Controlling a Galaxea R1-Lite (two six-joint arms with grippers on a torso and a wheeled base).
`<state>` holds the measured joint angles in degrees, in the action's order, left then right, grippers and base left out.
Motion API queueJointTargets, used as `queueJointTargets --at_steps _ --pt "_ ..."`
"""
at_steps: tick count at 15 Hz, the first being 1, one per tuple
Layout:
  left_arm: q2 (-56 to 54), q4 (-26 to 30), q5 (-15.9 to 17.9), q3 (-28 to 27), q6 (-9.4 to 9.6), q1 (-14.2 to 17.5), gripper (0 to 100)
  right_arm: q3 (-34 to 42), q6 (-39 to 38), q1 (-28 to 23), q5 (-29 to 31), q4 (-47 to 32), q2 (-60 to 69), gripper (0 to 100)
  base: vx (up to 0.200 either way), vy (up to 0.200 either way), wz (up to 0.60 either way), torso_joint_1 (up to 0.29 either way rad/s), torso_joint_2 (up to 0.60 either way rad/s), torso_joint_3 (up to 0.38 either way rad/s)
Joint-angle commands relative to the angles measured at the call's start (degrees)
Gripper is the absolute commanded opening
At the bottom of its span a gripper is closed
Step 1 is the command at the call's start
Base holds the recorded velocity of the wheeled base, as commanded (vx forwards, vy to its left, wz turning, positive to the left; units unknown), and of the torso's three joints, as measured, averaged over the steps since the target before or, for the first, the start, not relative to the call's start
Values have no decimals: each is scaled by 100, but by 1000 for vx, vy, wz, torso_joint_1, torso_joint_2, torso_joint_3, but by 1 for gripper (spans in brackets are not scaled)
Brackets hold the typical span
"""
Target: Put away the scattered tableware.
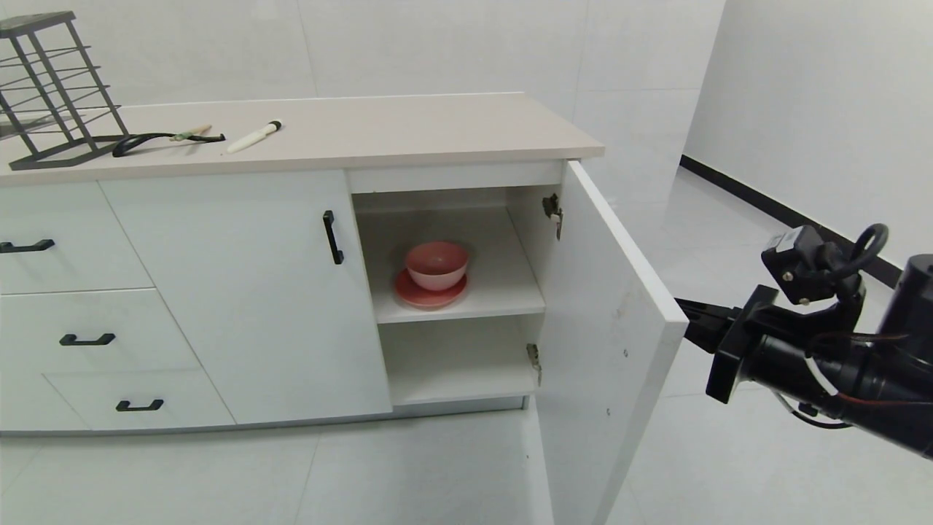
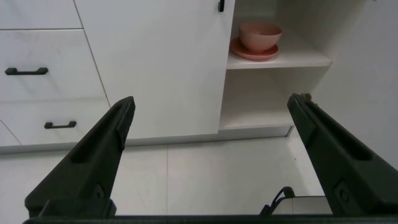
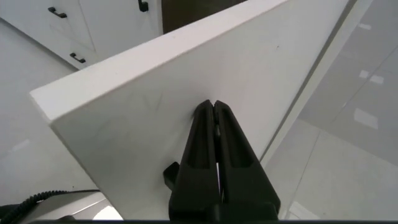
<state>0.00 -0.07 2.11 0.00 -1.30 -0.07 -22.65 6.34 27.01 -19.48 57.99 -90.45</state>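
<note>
A pink bowl (image 1: 436,264) sits on a pink plate (image 1: 430,295) on the upper shelf of the open cabinet; the left wrist view shows the bowl (image 2: 260,35) and plate (image 2: 254,53) too. The cabinet door (image 1: 605,328) stands swung out. My right gripper (image 1: 692,313) is shut, its tips against the door's outer face (image 3: 155,106), as the right wrist view shows (image 3: 213,107). My left gripper (image 2: 211,102) is open and holds nothing, low in front of the cabinet. A white-handled utensil (image 1: 254,136), a black utensil (image 1: 138,142) and a wooden-handled one (image 1: 193,133) lie on the countertop.
A black wire rack (image 1: 51,87) stands at the counter's left end. Drawers with black handles (image 1: 87,339) and a closed door (image 1: 240,292) fill the cabinet's left side. The lower shelf (image 1: 452,372) is bare. White floor tiles spread in front.
</note>
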Motion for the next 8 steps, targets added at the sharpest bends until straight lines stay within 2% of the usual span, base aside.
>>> queueJointTargets --at_steps 1,3,4,5,7,8 --pt "0 -1 0 0 7 -1 100 -20 16 85 -109 -7 -227 0 0 0 0 0 0 0" --pt "0 -1 -9 0 34 -1 100 103 25 -126 -91 -25 -192 0 0 0 0 0 0 0" --pt "0 -1 -9 0 43 -1 100 129 34 -258 -91 -16 -183 0 -200 0 0 2 7 -2" --pt "0 -1 -18 0 43 -1 100 138 43 -610 -109 -16 -166 0 -200 0 0 7 2 -2" --pt "0 -1 -9 0 51 -1 100 120 43 -865 -144 46 -174 0 -200 0 0 12 7 2" --pt "0 -1 -9 0 51 -1 100 138 43 -865 -144 107 -174 0 0 0 0 0 0 0"
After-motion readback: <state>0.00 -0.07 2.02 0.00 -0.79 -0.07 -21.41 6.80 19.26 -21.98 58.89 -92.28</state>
